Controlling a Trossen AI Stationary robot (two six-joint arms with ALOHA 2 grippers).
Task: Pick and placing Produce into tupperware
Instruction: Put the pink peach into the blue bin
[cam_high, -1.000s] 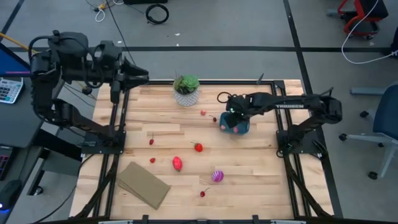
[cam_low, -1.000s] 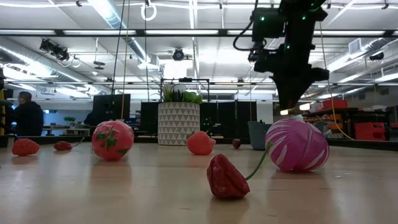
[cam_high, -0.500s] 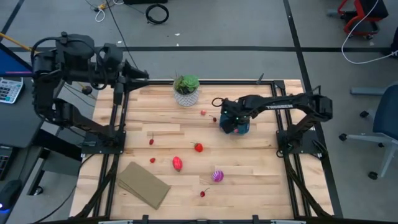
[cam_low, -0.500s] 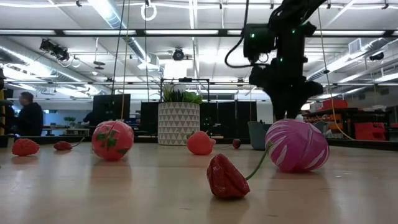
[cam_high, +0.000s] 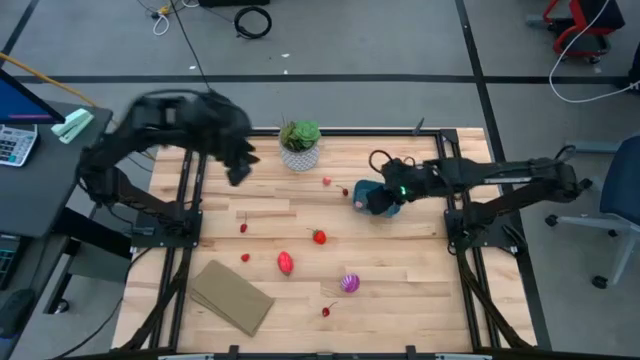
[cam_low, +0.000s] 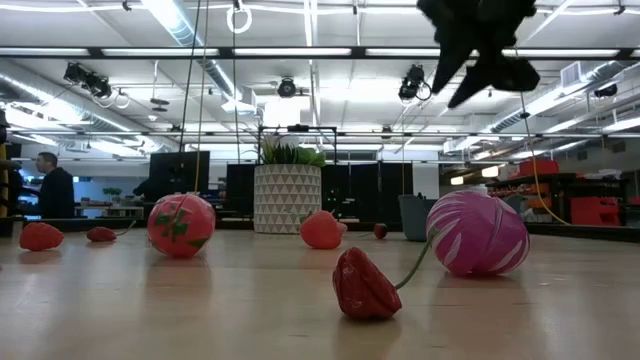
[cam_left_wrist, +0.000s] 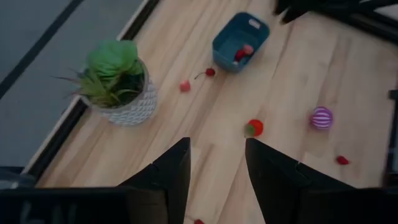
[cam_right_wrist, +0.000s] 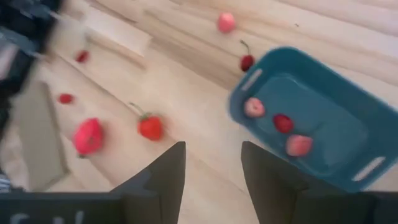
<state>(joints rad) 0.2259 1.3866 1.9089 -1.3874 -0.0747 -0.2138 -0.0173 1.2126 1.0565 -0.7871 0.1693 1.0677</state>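
Observation:
The teal tupperware stands on the table's right half; in the right wrist view three red and pink pieces lie in the tub. More produce is loose on the wood: a strawberry, a bigger red fruit, a purple-and-white striped one, and small cherries. My right gripper hangs open above the tub's right side. My left gripper is open in the air near the table's far left corner, left of the plant.
A green plant in a white pot stands at the far edge. A flat tan slab lies at the near left. In the low view the striped fruit and a red cherry lie closest to the near edge.
My left arm has come down, with its gripper still over the far left corner. My right gripper has risen from just over the tub.

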